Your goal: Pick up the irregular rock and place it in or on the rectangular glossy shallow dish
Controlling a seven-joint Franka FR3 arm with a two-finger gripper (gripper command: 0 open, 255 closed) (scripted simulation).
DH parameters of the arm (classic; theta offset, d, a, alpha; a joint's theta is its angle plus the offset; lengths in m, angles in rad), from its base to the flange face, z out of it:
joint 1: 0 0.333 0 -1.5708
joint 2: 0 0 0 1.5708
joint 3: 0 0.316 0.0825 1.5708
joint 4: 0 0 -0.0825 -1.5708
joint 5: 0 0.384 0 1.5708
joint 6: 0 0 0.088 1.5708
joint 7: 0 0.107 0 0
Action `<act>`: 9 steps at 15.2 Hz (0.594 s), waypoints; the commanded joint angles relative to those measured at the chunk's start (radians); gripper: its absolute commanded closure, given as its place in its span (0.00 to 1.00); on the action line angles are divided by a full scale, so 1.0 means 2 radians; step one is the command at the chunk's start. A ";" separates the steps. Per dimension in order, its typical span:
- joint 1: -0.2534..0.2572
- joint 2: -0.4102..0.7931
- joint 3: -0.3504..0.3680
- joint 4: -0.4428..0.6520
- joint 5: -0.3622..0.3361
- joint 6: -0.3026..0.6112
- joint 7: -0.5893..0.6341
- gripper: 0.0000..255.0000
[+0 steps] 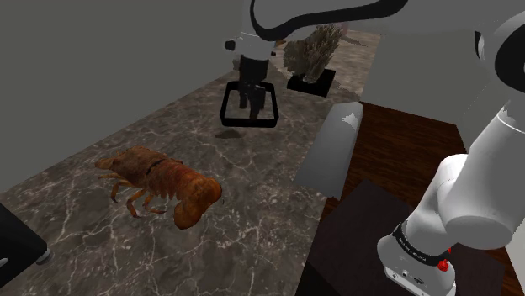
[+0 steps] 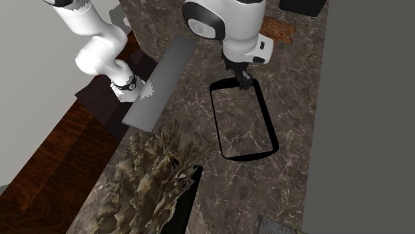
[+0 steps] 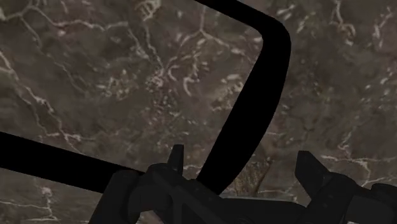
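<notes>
The dish (image 1: 248, 124) is empty. The rock (image 3: 253, 181), a small brownish lump, lies on the counter (image 1: 252, 193) just outside the dish's 7 o'clock corner in the shoulder view. The gripper (image 1: 251, 108) hangs over that corner with its fingers spread, the rock untouched between them. The lobster (image 1: 160, 181) sits well apart at 7 o'clock.

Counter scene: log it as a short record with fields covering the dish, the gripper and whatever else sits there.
surface: dark veined marble counter
dish: black-rimmed rectangular dish, flat on the counter, only marble pattern inside
gripper: gripper, fingers apart, above the dish's rim
between fingers: brownish patch, too unclear to name
lobster: orange-brown lobster, apart from the dish
spiky piece: brown spiky piece on a black base
slab: grey slab at the counter's edge
</notes>
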 commanded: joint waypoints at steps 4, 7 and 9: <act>0.017 0.052 0.022 0.069 0.021 -0.014 -0.061 0.00; 0.021 0.059 0.026 0.066 0.024 -0.003 -0.069 0.00; 0.023 0.060 0.027 0.055 0.024 0.010 -0.069 0.00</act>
